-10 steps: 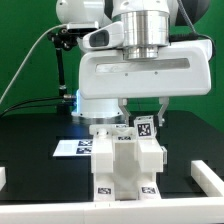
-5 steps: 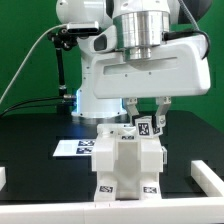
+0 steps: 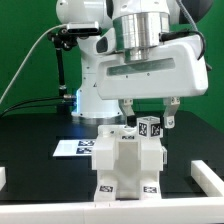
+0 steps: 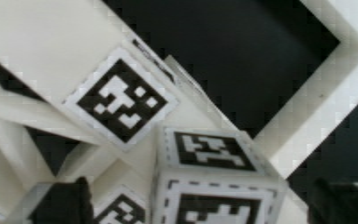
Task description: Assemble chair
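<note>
The chair (image 3: 125,160) stands as a white blocky assembly at the front middle of the black table, with marker tags on its lower front. A small tagged part (image 3: 148,127) sticks up at its top, toward the exterior view's right. My gripper (image 3: 149,118) hangs straight over that part, open, one finger (image 3: 128,112) on each side with a gap to the part. In the wrist view the chair's white slabs fill the picture very close up, with marker tags (image 4: 123,97) facing the camera; my dark fingers show at the bottom left and right corners there.
The marker board (image 3: 72,148) lies flat behind the chair toward the exterior view's left. A white piece (image 3: 3,178) shows at the left edge and another (image 3: 206,172) at the right edge. The robot's base and cables stand behind.
The jaws have spread apart and let go of the small tagged part on top of the chair. The hand has moved slightly, staying level.
</note>
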### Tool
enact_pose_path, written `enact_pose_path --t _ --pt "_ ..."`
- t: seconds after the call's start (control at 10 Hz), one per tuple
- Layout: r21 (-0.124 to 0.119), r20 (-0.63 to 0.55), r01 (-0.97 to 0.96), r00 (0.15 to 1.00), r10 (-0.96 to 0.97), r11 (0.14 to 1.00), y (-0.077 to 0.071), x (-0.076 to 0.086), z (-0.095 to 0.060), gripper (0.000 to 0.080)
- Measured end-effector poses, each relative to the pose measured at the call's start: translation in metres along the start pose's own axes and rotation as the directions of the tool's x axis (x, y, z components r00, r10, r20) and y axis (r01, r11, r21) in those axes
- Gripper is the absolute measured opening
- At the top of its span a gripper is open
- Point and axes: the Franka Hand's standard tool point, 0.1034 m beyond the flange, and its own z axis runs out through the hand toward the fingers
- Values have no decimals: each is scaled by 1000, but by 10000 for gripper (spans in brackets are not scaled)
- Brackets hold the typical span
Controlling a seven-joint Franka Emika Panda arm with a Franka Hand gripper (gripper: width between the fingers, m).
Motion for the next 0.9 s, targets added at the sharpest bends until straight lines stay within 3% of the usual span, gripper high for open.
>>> enact_pose_path --t 0.1,0.2,0.4,0.9 --pt "0 0 1 1000 -1 1000 -1 -1 0 636" --pt "-15 0 99 995 -99 995 -4 -4 -1 636" --pt "-32 5 455 891 -455 890 -4 -8 2 649" --pt "-33 18 712 702 -712 701 -1 -7 3 649"
